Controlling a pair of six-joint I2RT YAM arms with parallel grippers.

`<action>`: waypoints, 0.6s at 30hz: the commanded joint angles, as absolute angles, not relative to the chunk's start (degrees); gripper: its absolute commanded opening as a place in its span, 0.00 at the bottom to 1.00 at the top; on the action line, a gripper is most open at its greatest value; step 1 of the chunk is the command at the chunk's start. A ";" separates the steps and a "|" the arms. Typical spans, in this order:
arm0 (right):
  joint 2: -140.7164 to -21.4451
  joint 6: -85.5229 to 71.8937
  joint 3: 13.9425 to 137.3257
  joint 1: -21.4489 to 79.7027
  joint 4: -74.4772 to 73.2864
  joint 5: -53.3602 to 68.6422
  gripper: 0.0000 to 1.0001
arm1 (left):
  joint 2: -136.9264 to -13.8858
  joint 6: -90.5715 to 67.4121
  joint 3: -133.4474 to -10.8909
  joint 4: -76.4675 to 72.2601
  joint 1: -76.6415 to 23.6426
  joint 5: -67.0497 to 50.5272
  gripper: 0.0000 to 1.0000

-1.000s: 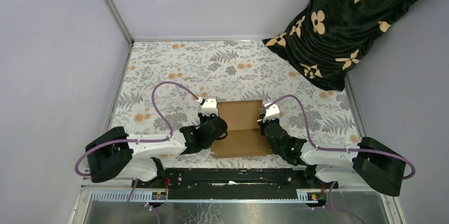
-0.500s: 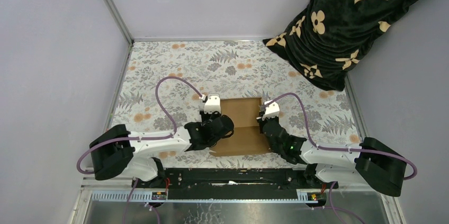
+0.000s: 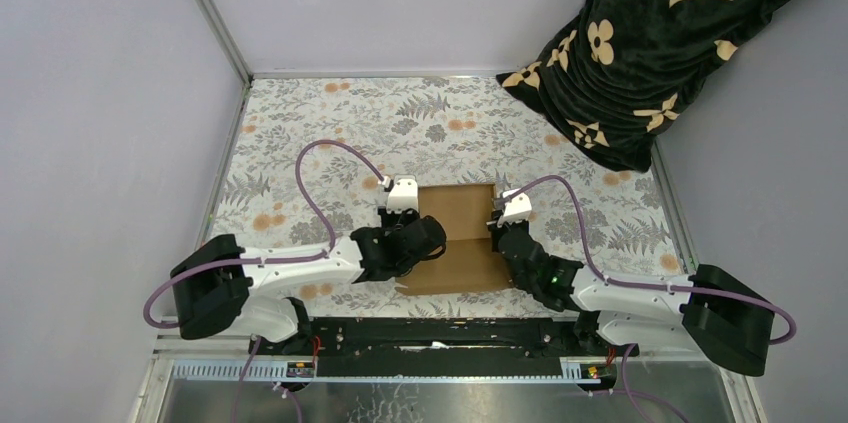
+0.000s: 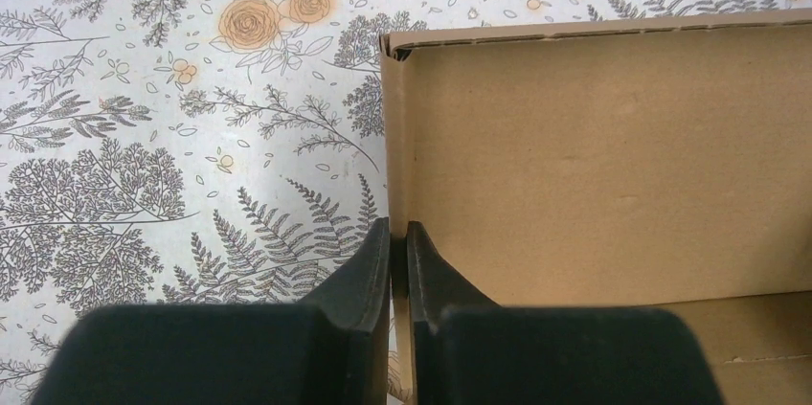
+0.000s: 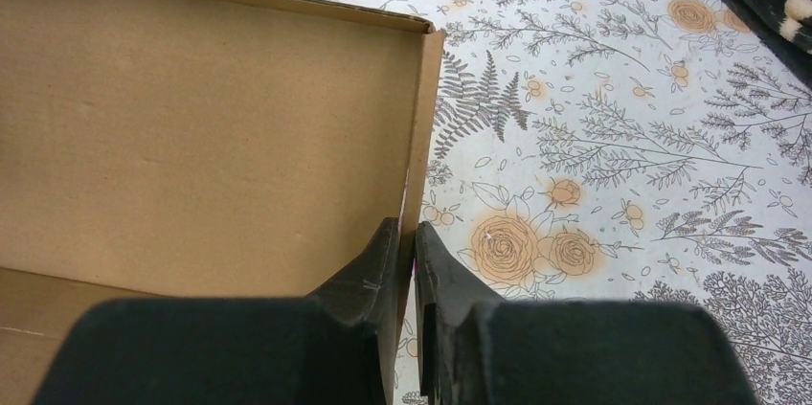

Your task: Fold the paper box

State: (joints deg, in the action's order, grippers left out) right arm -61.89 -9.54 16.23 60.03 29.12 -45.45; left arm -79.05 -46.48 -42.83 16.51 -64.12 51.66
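**Both hands pinch the side walls of the paper box**

Nearest to the camera above, a black rail (image 3: 440, 333) runs along the front edge of the bench and carries the bases of both arms. The left arm (image 3: 290, 273) and the right arm (image 3: 620, 293) reach inward over the bench from either side.

The paper box (image 3: 460, 218) lies between them, in the middle of the bench and close to its front edge. It is plain brown cardboard, open on top, and a crease runs across its floor.

The left hand (image 4: 395, 235) is almost fully closed, with the thin upright left wall of the box between its fingers. The right hand (image 5: 407, 233) grips the upright right wall in the same way. The arms and wrists cover the near corners of the box in the view from above.

A floral cloth (image 3: 330, 133) with ferns and orange roses covers the bench. Beyond the box it lies flat as far as the back wall (image 3: 400, 3), which is plain grey. A metal post (image 3: 210, 13) stands in the far left corner. At the far right, a dark blanket (image 3: 660, 43) with beige flower patterns hangs down onto the corner of the cloth.
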 commanded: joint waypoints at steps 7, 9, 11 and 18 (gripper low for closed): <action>-57.50 -9.11 17.28 60.03 26.89 -52.60 0.00 | -75.16 -48.06 -45.89 30.11 -63.81 59.41 0.03; -57.55 -9.35 17.44 60.03 26.76 -52.59 0.00 | -75.58 -48.88 -46.47 31.69 -63.81 59.94 0.03; -57.77 -9.54 17.61 60.03 26.56 -52.51 0.00 | -76.66 -49.06 -47.27 32.79 -63.82 60.05 0.02; -59.93 -9.84 19.49 59.95 25.10 -52.29 0.00 | -82.59 -49.14 -50.63 33.28 -63.69 59.49 0.00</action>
